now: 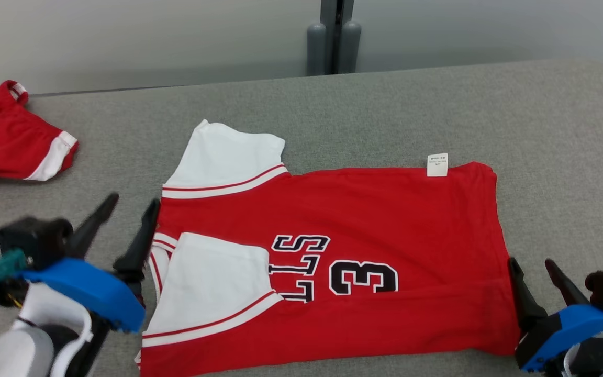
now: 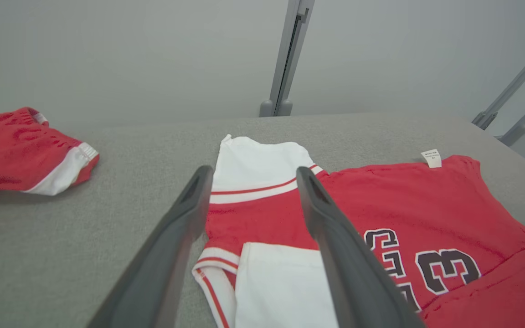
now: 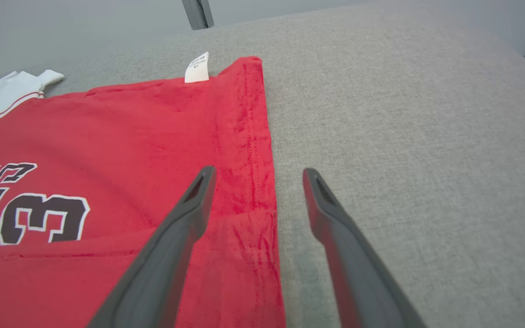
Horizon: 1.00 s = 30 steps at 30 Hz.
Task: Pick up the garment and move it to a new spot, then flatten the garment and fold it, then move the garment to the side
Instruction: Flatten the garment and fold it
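Both pairs of jaws stand wide apart and hold nothing. The left gripper point(image 1: 135, 199), at the lower left of the head view, hovers just left of the collar end of a red jersey point(image 1: 385, 220) with white sleeves. The right gripper point(image 1: 531, 261), lower right, straddles its hem. The jersey lies mid-frame on a grey table point(image 1: 437, 104), its near side folded over. Another red garment point(image 1: 3, 136) lies upper left.

The garment point(image 1: 416, 220) was soft, matt knit cloth with a faintly napped face. The tabletop point(image 1: 553, 120) was covered in coarse, matt grey woven fabric. The left end effector point(image 1: 134, 200) and right end effector point(image 1: 531, 262) had matt dark plastic fingers point(image 2: 335, 237).
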Tool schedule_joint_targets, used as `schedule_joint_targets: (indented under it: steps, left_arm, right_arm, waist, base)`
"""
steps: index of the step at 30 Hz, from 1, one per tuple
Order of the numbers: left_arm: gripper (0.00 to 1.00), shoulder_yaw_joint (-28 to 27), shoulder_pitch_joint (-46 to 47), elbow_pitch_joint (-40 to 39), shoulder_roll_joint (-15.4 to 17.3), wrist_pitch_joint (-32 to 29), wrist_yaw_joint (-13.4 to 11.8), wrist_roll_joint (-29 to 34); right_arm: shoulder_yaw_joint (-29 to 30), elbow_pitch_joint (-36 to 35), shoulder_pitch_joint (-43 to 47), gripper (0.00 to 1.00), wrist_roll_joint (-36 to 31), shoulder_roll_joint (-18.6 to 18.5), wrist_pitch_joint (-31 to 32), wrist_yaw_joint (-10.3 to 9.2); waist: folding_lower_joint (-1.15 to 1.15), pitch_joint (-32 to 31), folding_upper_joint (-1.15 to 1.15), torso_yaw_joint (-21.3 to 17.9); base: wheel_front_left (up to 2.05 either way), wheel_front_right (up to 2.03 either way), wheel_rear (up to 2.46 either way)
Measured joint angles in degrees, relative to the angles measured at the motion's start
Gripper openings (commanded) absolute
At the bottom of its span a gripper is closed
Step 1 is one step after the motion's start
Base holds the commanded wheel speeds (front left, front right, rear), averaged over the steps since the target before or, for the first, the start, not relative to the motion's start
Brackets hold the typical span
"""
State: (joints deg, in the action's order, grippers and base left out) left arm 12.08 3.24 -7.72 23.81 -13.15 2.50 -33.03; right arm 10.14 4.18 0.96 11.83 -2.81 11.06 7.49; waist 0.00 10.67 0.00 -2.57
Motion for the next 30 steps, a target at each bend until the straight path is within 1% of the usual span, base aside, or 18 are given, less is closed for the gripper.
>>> schedule_joint_targets:
  steps: [3, 7, 9, 13, 17, 20, 26, 30]
  left_arm:
    - [1.00, -0.03, 10.16, -0.31, 2.94, -4.67, 1.16, 0.92]
    - [1.00, 0.54, 22.87, 3.19, 6.43, -11.51, 2.61, 1.43]
    - [1.00, 1.64, 28.16, 6.35, 7.26, -14.78, 3.20, 1.10]
    - [1.00, 2.65, 35.92, 13.19, 8.35, -18.19, 3.79, 0.64]
    - [1.00, 3.94, 39.82, 19.65, 9.37, -20.15, 4.13, 0.81]
    - [1.00, 4.65, 41.79, 23.06, 9.92, -20.96, 4.37, 0.58]
    - [1.00, 5.87, 43.70, 27.27, 10.53, -21.59, 4.60, -1.00]
    - [1.00, 8.00, 44.48, 28.21, 11.91, -23.06, 4.63, -1.75]
  right_arm:
    - [-1.35, -2.15, -3.59, 1.00, -1.40, -0.01, 0.47, -0.01]
    - [-5.08, -3.64, -9.67, 1.00, -2.74, 0.00, 1.01, -0.01]
    - [-7.13, -3.64, -12.32, 1.00, -2.83, 0.00, 1.07, 0.00]
    - [-10.73, -3.36, -16.79, 1.00, -2.45, -0.01, 0.97, 0.00]
    - [-13.27, -2.72, -19.80, 1.00, -1.81, -0.01, 0.43, 0.00]
    - [-14.24, -2.34, -21.34, 1.00, -1.64, 0.00, -0.19, 0.00]
    - [-15.23, -1.46, -22.95, 1.00, -1.10, 0.00, -1.53, 0.00]
    - [-15.78, -1.05, -23.35, 1.00, -0.13, -0.01, -2.18, 0.00]
  waist:
    - [0.00, 2.30, 0.00, -1.26]
    - [0.01, 6.47, 0.00, -3.85]
    - [0.01, 8.60, 0.00, -5.11]
    - [0.02, 12.87, 0.00, -7.42]
    - [0.02, 16.72, 0.00, -9.42]
    - [0.02, 19.01, 0.00, -10.59]
    - [0.02, 21.59, 0.00, -12.14]
    - [0.01, 22.60, 0.00, -13.15]
  base:
    - [0.00, 0.00, 0.00]
    - [0.00, 0.00, 0.00]
    - [0.00, 0.00, 0.00]
    - [0.00, 0.00, 0.00]
    - [0.00, 0.00, 0.00]
    - [0.00, 0.00, 0.00]
    - [0.00, 0.00, 0.00]
    - [0.00, 0.00, 0.00]
